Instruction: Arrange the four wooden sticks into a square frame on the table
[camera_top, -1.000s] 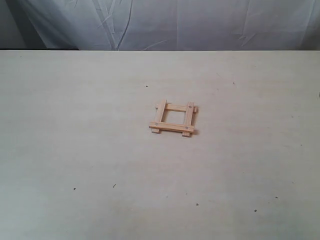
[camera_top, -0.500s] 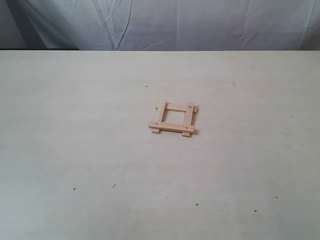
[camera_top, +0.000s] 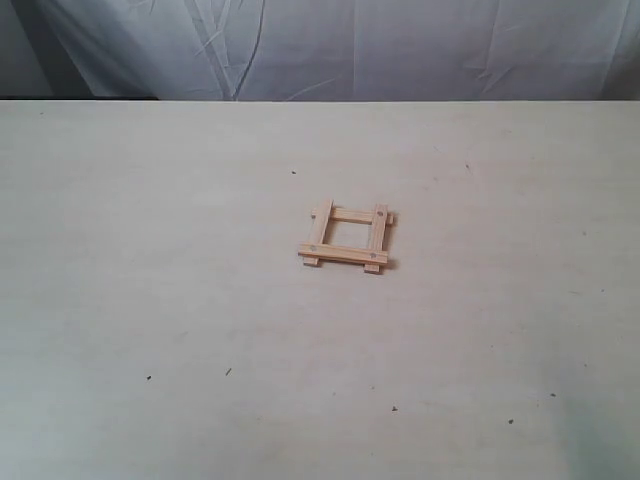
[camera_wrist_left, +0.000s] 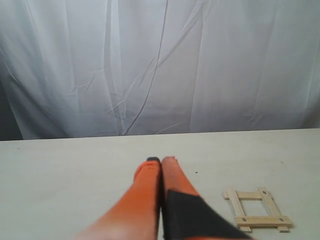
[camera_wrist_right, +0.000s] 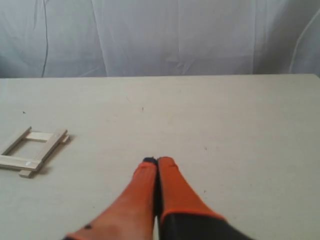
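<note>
The four wooden sticks lie as a small square frame (camera_top: 346, 238) near the middle of the pale table (camera_top: 150, 250), ends overlapping and sticking out a little, dark dots at the corners. The frame also shows in the left wrist view (camera_wrist_left: 256, 209) and in the right wrist view (camera_wrist_right: 33, 150). My left gripper (camera_wrist_left: 160, 160) has its orange fingers pressed together, shut on nothing, well short of the frame. My right gripper (camera_wrist_right: 157, 160) is likewise shut and holds nothing, away from the frame. Neither gripper appears in the exterior view.
A white wrinkled cloth (camera_top: 350, 45) hangs behind the table's far edge. A few tiny dark specks (camera_top: 228, 372) dot the tabletop.
</note>
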